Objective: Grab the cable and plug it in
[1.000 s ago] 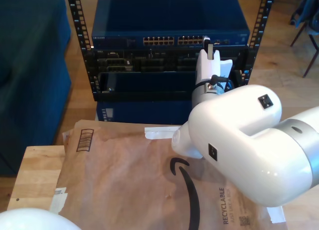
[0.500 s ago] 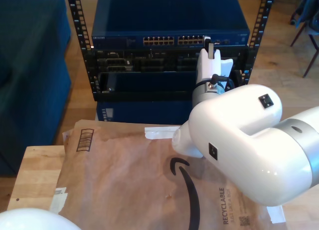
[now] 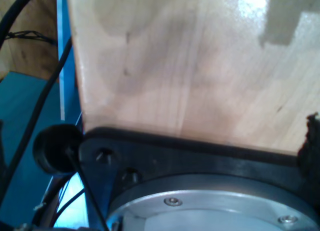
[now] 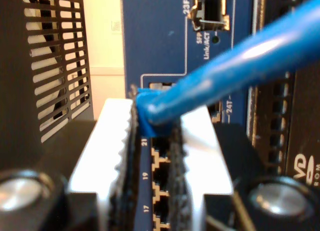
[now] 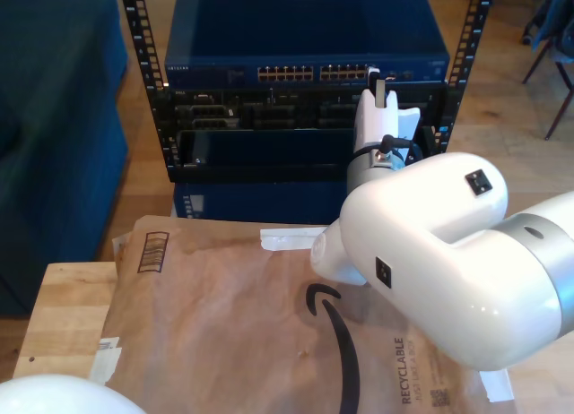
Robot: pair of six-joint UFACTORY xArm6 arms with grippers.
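The blue cable (image 4: 240, 56) runs slantwise across the second wrist view, and its end is pinched between the ridged black pads (image 4: 125, 141) of my second gripper (image 4: 152, 136). The plug itself is hidden between the pads. Right behind the jaws is the blue switch (image 4: 155, 41), with numbered ports 17, 19 and 21 in line with the gap. In the exterior view my second gripper (image 5: 379, 81) is held up against the right-hand bank of ports (image 5: 345, 73) on the switch (image 5: 305, 33).
The switch sits in a black rack (image 5: 134, 38) above darker server units (image 5: 260, 109). A brown cardboard mailer (image 5: 242, 324) covers the wooden table (image 5: 67, 306). Another arm's white shell (image 5: 54, 396) is at the exterior view's lower left. The first wrist view looks at a wooden surface (image 3: 190, 66) and a metal flange (image 3: 200, 206).
My second gripper has edged very slightly toward the exterior view's right along the switch face. Nothing else has moved.
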